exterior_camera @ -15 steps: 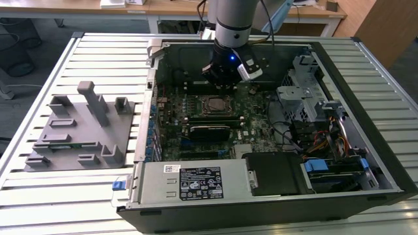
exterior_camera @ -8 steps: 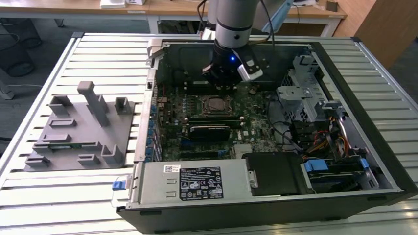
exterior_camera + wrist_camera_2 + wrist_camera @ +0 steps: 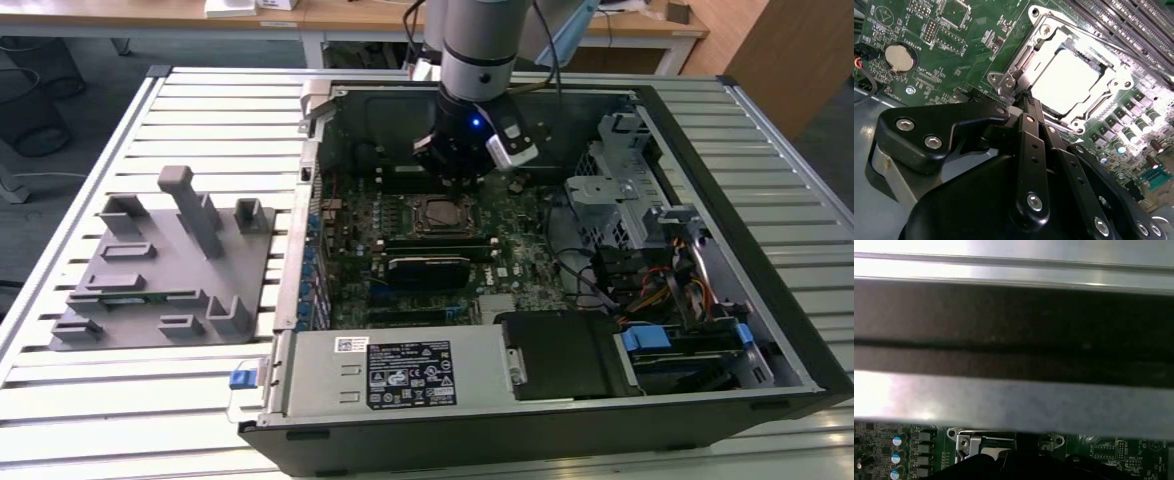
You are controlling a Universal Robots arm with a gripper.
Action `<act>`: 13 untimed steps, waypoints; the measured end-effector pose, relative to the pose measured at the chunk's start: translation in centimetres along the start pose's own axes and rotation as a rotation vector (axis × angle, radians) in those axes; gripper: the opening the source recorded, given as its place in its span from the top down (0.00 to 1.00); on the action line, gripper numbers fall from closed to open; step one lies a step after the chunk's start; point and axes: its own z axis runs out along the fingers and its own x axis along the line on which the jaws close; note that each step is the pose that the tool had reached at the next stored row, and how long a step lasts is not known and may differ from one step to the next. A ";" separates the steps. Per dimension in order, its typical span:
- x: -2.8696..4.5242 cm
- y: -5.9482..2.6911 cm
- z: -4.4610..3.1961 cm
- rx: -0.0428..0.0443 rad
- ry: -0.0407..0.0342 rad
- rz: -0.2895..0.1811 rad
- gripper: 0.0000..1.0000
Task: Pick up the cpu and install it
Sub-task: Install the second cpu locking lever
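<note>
Hanging shut and empty above the cpu (image 3: 1069, 80) in its socket (image 3: 1019, 60), the gripper (image 3: 1026, 97) could bump and scratch it.

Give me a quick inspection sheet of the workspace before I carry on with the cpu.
Surface: slatted metal table, holding an open computer case.
Job's things: cpu lies flat inside its socket frame on the motherboard.
Clutter: grey parts holder at the exterior view's left of the case.
Grippers: gripper hangs just beside the socket, fingers together, holding nothing.
Cables: bundle of coloured wires near the drive bays; a cable runs along the arm.
Surroundings: wooden desks behind the table.
</note>
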 end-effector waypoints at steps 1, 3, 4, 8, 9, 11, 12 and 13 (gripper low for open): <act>0.00 -0.09 0.00 0.0000 0.0000 0.000 0.89; 0.01 -0.18 0.00 -0.0001 -0.0001 0.000 0.89; 0.01 -0.20 0.00 -0.0002 -0.0001 0.000 0.89; 0.02 -0.22 -0.45 0.0000 0.0000 0.000 0.89; 0.02 -0.21 -0.65 -0.0001 -0.0001 0.000 0.89; 0.03 -0.20 -1.07 0.0001 0.0000 0.000 0.89; 0.04 -0.19 -1.27 0.0000 0.0000 0.000 0.89; 0.04 -0.19 -1.43 -0.0001 0.0000 0.000 0.89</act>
